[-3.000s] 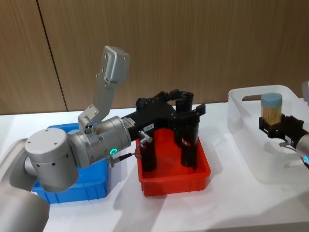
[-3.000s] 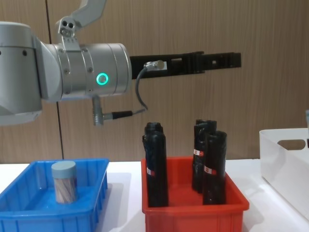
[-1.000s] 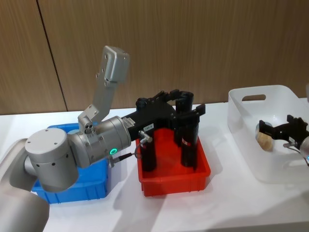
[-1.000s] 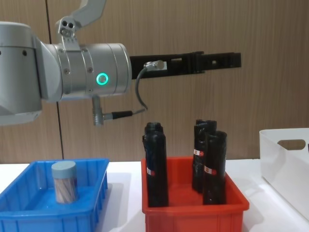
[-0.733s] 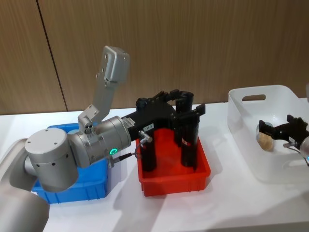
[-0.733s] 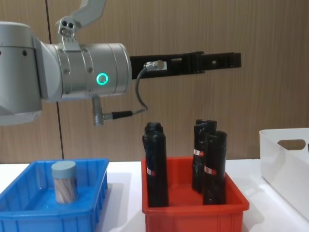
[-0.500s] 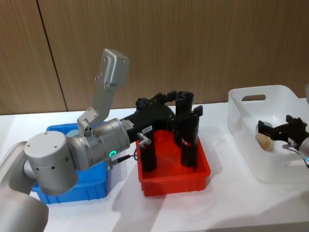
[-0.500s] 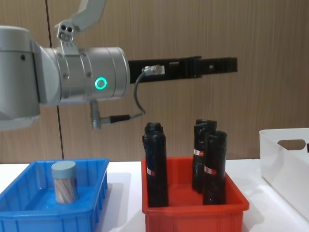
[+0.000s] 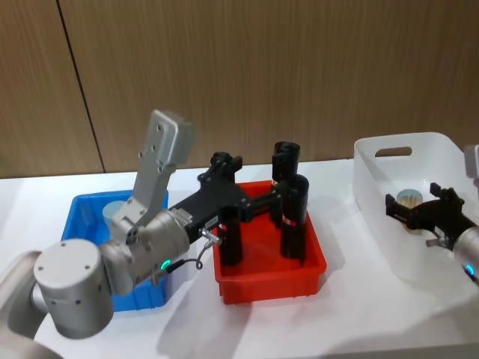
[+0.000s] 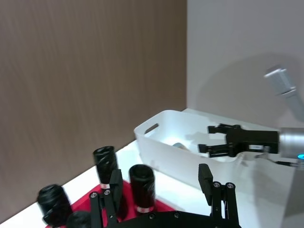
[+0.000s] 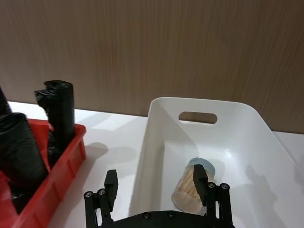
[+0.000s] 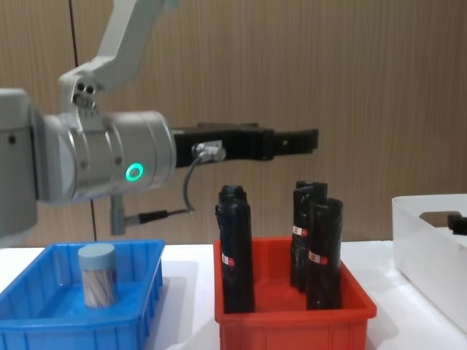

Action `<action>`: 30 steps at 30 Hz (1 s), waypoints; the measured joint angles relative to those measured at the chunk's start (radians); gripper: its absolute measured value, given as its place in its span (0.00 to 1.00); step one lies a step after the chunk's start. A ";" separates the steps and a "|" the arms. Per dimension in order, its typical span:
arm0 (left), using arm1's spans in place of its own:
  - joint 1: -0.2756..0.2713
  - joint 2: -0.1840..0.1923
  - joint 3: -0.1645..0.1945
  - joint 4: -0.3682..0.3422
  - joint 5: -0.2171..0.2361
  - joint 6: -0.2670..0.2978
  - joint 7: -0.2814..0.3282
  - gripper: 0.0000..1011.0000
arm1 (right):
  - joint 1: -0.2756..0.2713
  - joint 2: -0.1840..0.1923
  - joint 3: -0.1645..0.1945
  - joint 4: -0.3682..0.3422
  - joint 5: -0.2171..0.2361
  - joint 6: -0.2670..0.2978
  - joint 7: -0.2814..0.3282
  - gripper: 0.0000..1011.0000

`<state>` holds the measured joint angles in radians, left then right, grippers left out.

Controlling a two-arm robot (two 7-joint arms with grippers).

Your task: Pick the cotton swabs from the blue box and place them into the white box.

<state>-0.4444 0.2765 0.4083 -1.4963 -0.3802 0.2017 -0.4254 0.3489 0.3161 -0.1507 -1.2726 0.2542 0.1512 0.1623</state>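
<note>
While one jar of cotton swabs (image 12: 96, 275) stands in the blue box (image 12: 73, 332) at the worktop's (image 9: 359, 314) left edge, the left claw (image 10: 159, 180) hangs spread above the red bin (image 9: 269, 273); farther right, the right claw (image 11: 156, 178), spread, hovers over a second jar (image 11: 194, 185) lying in the white box (image 11: 237, 137).

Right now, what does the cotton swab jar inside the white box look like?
The cotton swab jar is a small clear cylinder, plastic by the look, packed with thin tan sticks and capped by a pale blue-grey round lid. It seems to lie on its side on the floor of the white box, lid toward the handle-slot wall, base toward the robot. The right gripper hovers over it, jaws open; whether one touches it I cannot tell.
</note>
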 joint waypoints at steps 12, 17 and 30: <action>0.081 0.041 0.018 -0.051 0.070 -0.073 0.161 0.99 | -0.118 0.007 -0.025 -0.161 0.010 -0.039 -0.032 0.99; 0.110 0.056 0.025 -0.069 0.096 -0.099 0.219 0.99 | -0.163 0.010 -0.034 -0.222 0.015 -0.054 -0.044 0.99; 0.192 0.098 0.043 -0.121 0.167 -0.174 0.384 0.99 | -0.289 0.018 -0.060 -0.393 0.026 -0.094 -0.077 0.99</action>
<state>-0.2520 0.3747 0.4517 -1.6172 -0.2130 0.0280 -0.0411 0.0600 0.3338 -0.2112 -1.6652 0.2804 0.0571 0.0857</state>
